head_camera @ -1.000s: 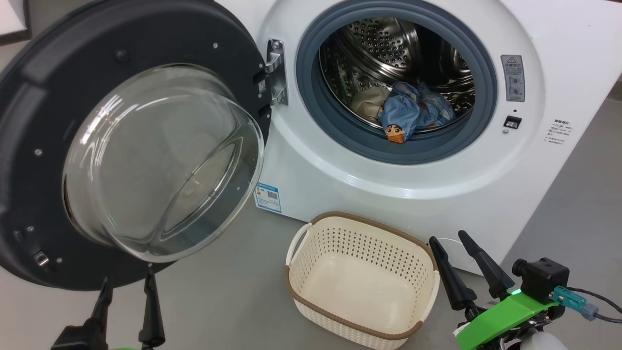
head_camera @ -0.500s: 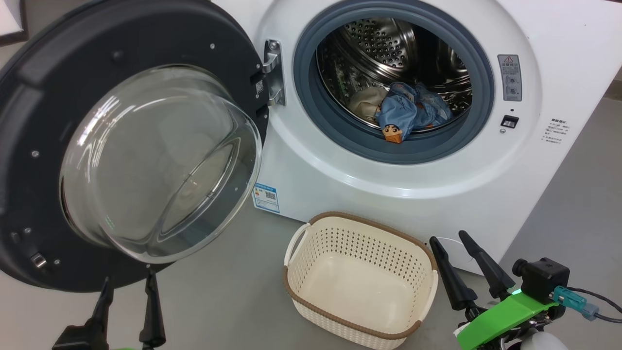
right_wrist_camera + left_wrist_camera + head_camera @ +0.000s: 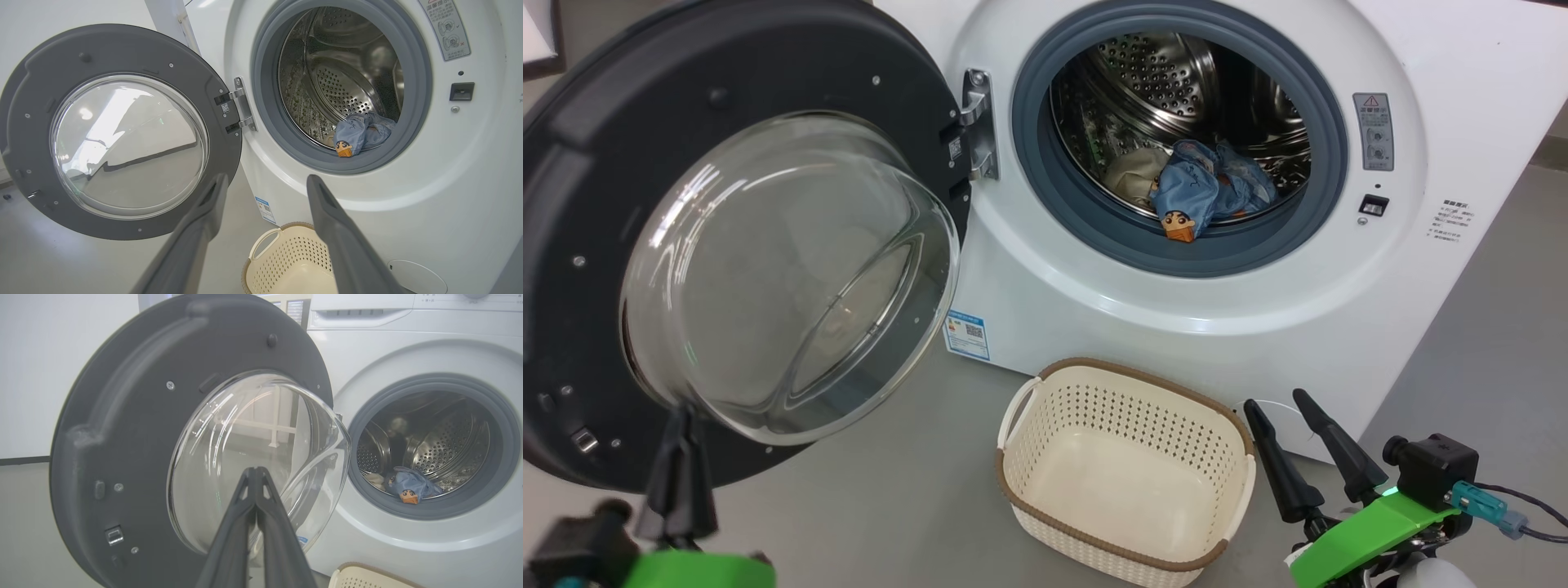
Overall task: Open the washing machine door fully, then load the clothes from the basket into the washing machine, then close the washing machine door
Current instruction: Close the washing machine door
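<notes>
The washing machine (image 3: 1143, 310) stands with its door (image 3: 768, 245) swung wide to the left, glass bowl facing me. Blue and cream clothes (image 3: 1201, 192) lie at the drum's front lip, also seen as clothes (image 3: 361, 132) and clothes (image 3: 410, 486). The cream basket (image 3: 1127, 384) sits on the floor below the drum with nothing in it. My left gripper (image 3: 678, 412) is shut, fingers together, just in front of the door's lower glass edge; my left gripper (image 3: 255, 471) points at the bowl. My right gripper (image 3: 1274, 404) stands open right of the basket, holding nothing.
Grey floor (image 3: 890, 498) spreads in front of the machine and to its right. The door hinge (image 3: 976, 122) sits left of the grey gasket. A white wall (image 3: 49, 375) rises behind the door.
My left gripper has shut its fingers and moved up and left toward the door's lower glass edge. The head camera shifted slightly. The right arm has not moved.
</notes>
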### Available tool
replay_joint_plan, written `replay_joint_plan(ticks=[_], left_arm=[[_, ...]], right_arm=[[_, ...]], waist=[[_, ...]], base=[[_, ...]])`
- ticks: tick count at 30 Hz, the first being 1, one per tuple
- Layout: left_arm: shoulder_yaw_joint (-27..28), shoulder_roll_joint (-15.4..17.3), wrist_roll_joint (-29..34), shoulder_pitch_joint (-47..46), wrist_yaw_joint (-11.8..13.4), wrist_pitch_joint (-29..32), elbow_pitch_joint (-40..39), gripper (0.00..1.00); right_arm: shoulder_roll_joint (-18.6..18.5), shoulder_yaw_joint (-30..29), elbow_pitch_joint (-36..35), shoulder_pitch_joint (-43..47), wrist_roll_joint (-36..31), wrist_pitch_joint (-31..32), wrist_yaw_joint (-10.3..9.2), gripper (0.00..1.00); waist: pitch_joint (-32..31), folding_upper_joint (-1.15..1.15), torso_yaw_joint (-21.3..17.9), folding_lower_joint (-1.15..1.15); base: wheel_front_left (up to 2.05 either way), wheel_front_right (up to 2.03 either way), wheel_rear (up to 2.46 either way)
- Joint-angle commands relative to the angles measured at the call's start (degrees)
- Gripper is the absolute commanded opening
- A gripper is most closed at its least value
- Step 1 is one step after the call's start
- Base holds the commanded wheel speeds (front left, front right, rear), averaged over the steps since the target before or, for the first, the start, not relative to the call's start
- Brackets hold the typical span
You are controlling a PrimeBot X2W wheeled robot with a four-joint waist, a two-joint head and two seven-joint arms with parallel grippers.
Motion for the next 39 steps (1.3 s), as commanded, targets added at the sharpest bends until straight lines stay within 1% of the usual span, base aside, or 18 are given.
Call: replay_joint_plan(ticks=[1,4,8,11,12,15,18,21,23,24,30,32,39], left_arm=[[2.65,1.71,-0.78,-4.17,-0.46,0.23,-2.80,0.00],[3.88,3.45,-2.70,-6.79,-2.06,0.93,-6.53,0.00],[6.56,5.97,-6.98,-10.66,-3.91,3.35,-9.74,0.00],[10.34,7.58,-12.05,-14.11,-4.40,5.36,-9.81,0.00],[11.69,7.68,-14.30,-15.15,-4.57,5.78,-9.49,0.00],[15.39,9.33,-19.78,-18.09,-5.37,6.97,-7.42,0.00],[19.38,10.00,-27.91,-21.61,-6.08,9.00,-2.89,0.00],[23.43,11.67,-34.54,-24.91,-6.46,11.05,2.93,0.00],[25.61,13.31,-37.76,-26.75,-6.61,12.58,7.24,0.00],[25.61,13.31,-37.76,-26.75,-6.61,12.58,7.24,0.00],[31.05,17.57,-44.53,-31.25,-6.66,15.66,21.65,0.00],[32.06,18.85,-45.32,-31.98,-6.75,15.85,25.84,0.00],[33.83,20.74,-48.57,-33.67,-7.65,16.88,37.15,0.00]], right_arm=[[-0.58,1.22,-1.18,-0.24,0.20,-0.27,0.09,1.00],[-0.71,1.34,-1.22,-0.09,0.20,-0.27,0.09,1.00],[-1.07,1.47,-1.27,0.02,0.23,-0.27,0.09,1.00],[-1.33,1.67,-1.25,-0.09,0.26,-0.27,0.09,1.00],[-1.40,1.71,-1.25,-0.11,0.26,-0.27,0.09,1.00],[-1.66,1.93,-1.17,-0.14,0.29,-0.27,0.09,1.00],[-2.03,1.92,-1.10,-0.09,0.30,-0.27,0.09,1.00],[-2.38,2.17,-1.09,-0.24,0.33,-0.27,0.09,1.00],[-2.65,2.24,-1.14,-0.43,0.34,-0.27,0.09,1.00],[-2.65,2.24,-1.14,-0.43,0.34,-0.27,0.09,1.00],[-3.49,2.35,-1.17,-0.82,0.31,-0.27,0.09,1.00],[-3.73,2.43,-1.19,-1.02,0.33,-0.27,0.09,1.00],[-4.46,2.48,-1.24,-1.29,0.46,-0.27,0.09,1.00]], waist=[[-0.05,0.00,-0.04,0.00],[-0.07,0.00,-0.25,0.00],[0.14,0.00,-0.64,0.00],[0.34,0.00,-1.16,0.00],[0.40,0.00,-1.38,0.00],[0.61,0.00,-2.11,0.00],[0.78,0.00,-2.65,0.00],[1.06,0.00,-3.40,0.00],[1.42,0.00,-3.86,0.00],[1.42,0.00,-3.86,0.00],[2.42,0.00,-5.10,0.00],[2.72,0.00,-5.57,0.00],[3.51,0.00,-6.73,0.00]], base=[[0.00,0.00,0.00],[0.00,0.00,0.00],[0.00,0.00,0.00],[0.00,0.00,0.00],[0.00,0.00,0.00],[0.00,0.00,0.00],[0.00,0.00,0.00],[0.00,0.00,0.00],[0.00,0.00,0.00],[0.00,0.00,0.00],[0.00,0.00,0.00],[0.00,0.00,0.00],[0.00,0.00,0.00]])
